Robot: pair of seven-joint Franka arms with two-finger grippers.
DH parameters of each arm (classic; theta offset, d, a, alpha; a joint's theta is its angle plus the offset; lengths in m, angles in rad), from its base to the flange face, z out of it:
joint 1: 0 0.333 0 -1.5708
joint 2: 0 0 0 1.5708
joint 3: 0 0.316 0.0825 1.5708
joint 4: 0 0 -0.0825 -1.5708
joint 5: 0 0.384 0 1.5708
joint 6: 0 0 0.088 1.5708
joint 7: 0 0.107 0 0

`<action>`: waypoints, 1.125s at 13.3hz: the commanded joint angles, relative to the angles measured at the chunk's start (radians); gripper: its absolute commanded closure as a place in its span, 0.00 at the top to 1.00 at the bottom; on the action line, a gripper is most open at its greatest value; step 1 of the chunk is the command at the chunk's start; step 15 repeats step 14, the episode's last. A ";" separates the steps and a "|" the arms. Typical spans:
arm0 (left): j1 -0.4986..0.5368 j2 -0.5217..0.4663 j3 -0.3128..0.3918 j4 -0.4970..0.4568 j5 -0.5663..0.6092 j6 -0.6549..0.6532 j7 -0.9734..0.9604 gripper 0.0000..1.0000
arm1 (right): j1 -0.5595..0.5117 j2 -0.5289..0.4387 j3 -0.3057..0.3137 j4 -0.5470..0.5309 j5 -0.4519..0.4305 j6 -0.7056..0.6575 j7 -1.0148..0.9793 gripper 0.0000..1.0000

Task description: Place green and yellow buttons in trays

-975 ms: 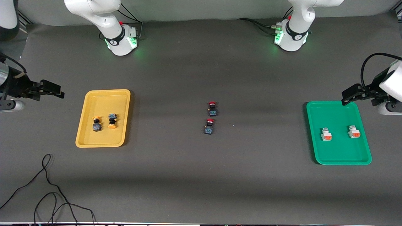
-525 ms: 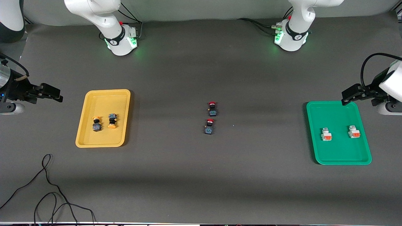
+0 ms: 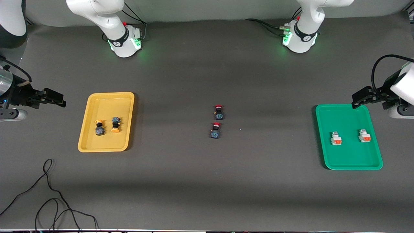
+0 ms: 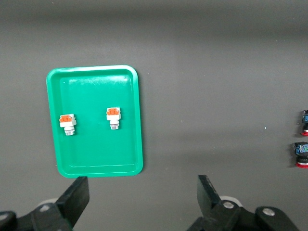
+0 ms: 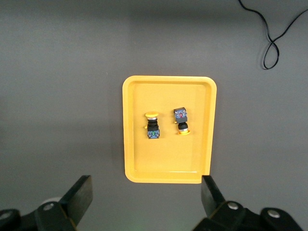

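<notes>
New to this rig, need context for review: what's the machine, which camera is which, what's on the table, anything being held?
Two Franka arms stand at a table. One picture looks down from across the table; the other two come from cameras on each wrist. The left gripper hangs open over the green tray, which holds two white buttons. The right gripper hangs open beside the yellow tray, toward the right arm's end of the table; that tray holds two yellow-capped buttons. Two red-capped buttons lie on the table between the trays, and a black cable lies near the front camera. Nothing is held.

red-capped buttons (image 4: pixel 302 149) cut by left wrist view's edge
</notes>
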 commanded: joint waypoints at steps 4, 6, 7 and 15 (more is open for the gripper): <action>-0.010 -0.003 0.008 0.008 0.012 -0.021 -0.008 1.00 | -0.012 0.011 0.000 0.037 -0.013 -0.014 0.010 1.00; -0.010 -0.003 0.008 0.008 0.012 -0.021 -0.008 1.00 | -0.001 0.011 0.001 0.054 -0.024 -0.017 0.016 1.00; -0.010 -0.003 0.008 0.008 0.012 -0.021 -0.008 1.00 | -0.001 0.003 0.003 0.066 -0.039 -0.040 0.013 1.00; -0.011 -0.003 0.008 0.008 0.012 -0.021 -0.008 1.00 | -0.001 0.010 0.006 0.069 -0.033 -0.046 0.024 1.00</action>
